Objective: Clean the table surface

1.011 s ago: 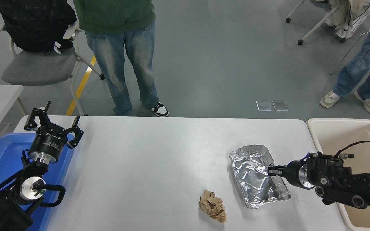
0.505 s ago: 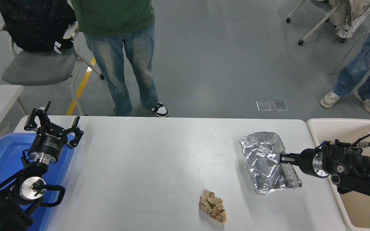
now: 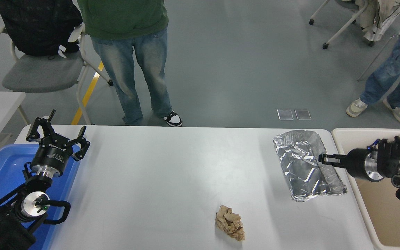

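Large matte white bench (image 3: 172, 180): spans your view, nearly cleared. Crumpled silver foil tray (image 3: 306, 165): carried rightward since a second ago, now at the beige bin (image 3: 373, 133), pinched by your right claw (image 3: 322, 159). Crumpled brown paper wad (image 3: 230, 222): unmoved. Left claw (image 3: 56, 133): parked, splayed.

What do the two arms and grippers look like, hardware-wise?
Both arms are black. The left gripper has several black linkage fingers on a round black body with white lettering and a silver wrist ring. The right gripper has slim black fingers, a silver wrist flange and black cables.
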